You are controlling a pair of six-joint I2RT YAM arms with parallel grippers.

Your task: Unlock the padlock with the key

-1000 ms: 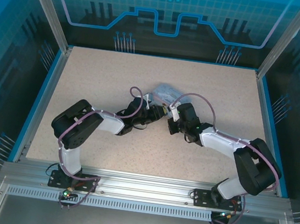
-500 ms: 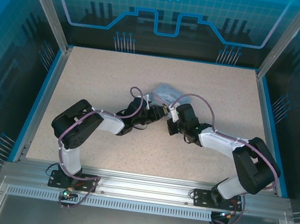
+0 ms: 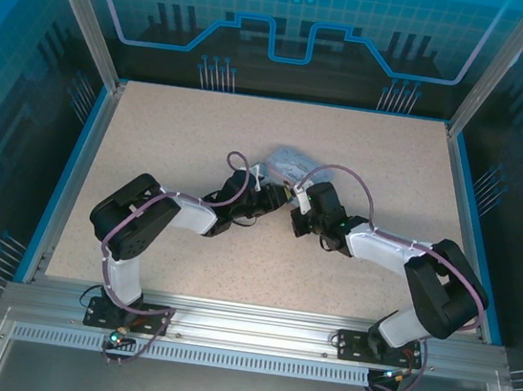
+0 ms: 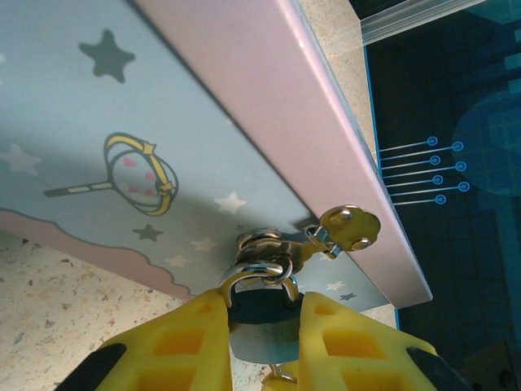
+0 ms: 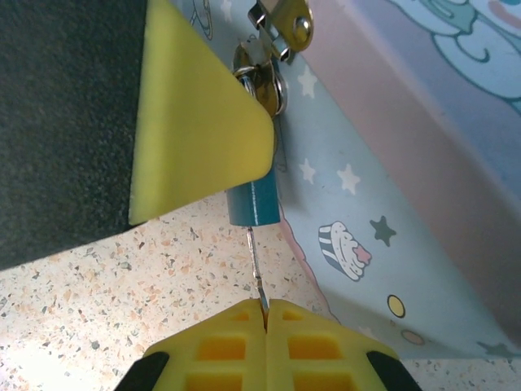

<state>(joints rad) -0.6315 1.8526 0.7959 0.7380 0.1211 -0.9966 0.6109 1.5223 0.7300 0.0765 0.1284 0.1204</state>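
The right pincer (image 5: 264, 312) pinches the thin silver metal key (image 5: 255, 262): light, slick, probably bendable, best held by its head. Just beyond its tips, the left pincer (image 4: 262, 326) clamps the tiny teal-bodied padlock (image 5: 254, 204), hung on the pale blue cartoon-printed tin box (image 4: 122, 98).

We list one table (image 3: 154, 133): a pale beige speckled top with a blue rim along its left, far and right sides. Lying directly on it we count one item, a tin box (image 3: 288, 159), pale blue with stars, cartoon prints and pink trim. It rests near the table's middle, slightly toward the far rim.
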